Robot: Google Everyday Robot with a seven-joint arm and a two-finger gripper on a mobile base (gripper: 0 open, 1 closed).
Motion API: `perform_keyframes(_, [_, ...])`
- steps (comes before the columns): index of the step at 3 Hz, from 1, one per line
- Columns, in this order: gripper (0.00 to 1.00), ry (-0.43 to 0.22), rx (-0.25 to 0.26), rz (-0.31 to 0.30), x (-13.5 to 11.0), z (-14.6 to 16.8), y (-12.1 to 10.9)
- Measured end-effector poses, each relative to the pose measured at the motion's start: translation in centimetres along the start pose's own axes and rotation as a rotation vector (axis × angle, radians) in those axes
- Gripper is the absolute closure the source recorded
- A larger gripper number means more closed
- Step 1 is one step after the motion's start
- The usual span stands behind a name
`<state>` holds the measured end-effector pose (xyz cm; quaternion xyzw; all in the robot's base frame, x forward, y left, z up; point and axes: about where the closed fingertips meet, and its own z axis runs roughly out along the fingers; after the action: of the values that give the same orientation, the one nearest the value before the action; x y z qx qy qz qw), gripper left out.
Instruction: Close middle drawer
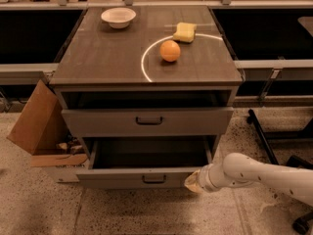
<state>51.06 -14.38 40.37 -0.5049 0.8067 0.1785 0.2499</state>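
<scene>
— Tool point(193, 181) sits low, at the right end of the middle drawer point(122, 178) front. Open or closed?
— Can't tell. It looks placed to shove the drawer in — it stands pulled well out of the grey cabinet point(98, 58), with a flat front and a small dark handle point(154, 179).

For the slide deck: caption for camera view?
Claw at right front corner of the open middle drawer; top drawer shut.

Dim, warm; arc glare point(145, 65) on cabinet top point(102, 58); claw point(191, 182) pale at middle drawer point(117, 178) right end.
</scene>
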Motion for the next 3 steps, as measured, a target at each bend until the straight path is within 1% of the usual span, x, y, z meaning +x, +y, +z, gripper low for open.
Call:
perform_keyframes(1, [1.0, -0.045, 0.043, -0.047, 0.4, 1.0, -3.2])
perform_keyframes(2, [1.0, -0.069, 0.096, -0.095, 0.5, 1.4, -5.8])
perform_keyframes(3, [1.0, -0.092, 0.166, -0.13, 0.0, 1.5, -8.2])
